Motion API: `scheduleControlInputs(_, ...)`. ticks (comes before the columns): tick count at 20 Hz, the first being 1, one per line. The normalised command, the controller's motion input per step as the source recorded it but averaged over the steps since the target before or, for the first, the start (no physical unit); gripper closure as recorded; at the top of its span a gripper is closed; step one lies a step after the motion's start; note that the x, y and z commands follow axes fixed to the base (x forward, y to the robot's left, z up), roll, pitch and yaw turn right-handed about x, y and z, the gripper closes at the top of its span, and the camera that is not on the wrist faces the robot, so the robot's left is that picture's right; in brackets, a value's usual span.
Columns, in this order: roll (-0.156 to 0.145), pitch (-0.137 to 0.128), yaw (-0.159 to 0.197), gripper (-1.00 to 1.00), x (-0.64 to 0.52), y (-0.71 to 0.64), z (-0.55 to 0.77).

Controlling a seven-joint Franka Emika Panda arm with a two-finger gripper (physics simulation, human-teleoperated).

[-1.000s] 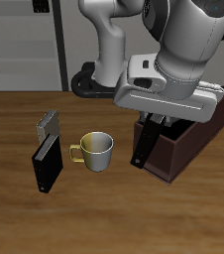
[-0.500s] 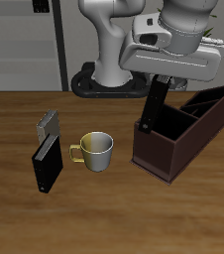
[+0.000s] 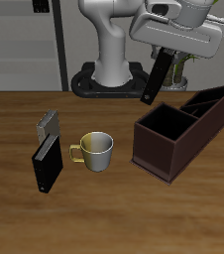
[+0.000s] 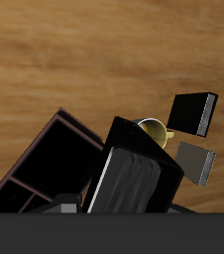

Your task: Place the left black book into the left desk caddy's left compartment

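My gripper (image 3: 169,48) is shut on the left black book (image 3: 156,77), a thin black book with a pale page edge. The book hangs tilted in the air, above and just behind the near end of the left desk caddy (image 3: 173,149). The caddy is a long dark maroon box with a black inside and dividers, and it lies at an angle on the table. In the wrist view the held book (image 4: 134,181) fills the foreground, with the caddy (image 4: 47,159) below and beside it. The book touches nothing but my fingers.
A metal mug with a gold handle (image 3: 96,149) stands beside the caddy. Beyond it another black book (image 3: 47,164) and a grey book (image 3: 50,125) stand upright. The robot base (image 3: 114,74) is at the back.
My gripper has risen and moved back with the book. The book went from low against the caddy's near end to well above the table.
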Motion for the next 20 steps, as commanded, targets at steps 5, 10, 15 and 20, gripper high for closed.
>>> scheduleControlInputs(5,-0.020,-0.045,-0.027,1.00,-0.45,0.08,-0.02)
scheduleControlInputs(10,-0.048,-0.063,-0.045,1.00,-0.47,0.20,-0.16)
scheduleControlInputs(15,-0.015,-0.029,-0.055,1.00,-0.37,0.21,-0.11)
scheduleControlInputs(20,0.020,-0.035,-0.010,1.00,-0.46,0.23,-0.04)
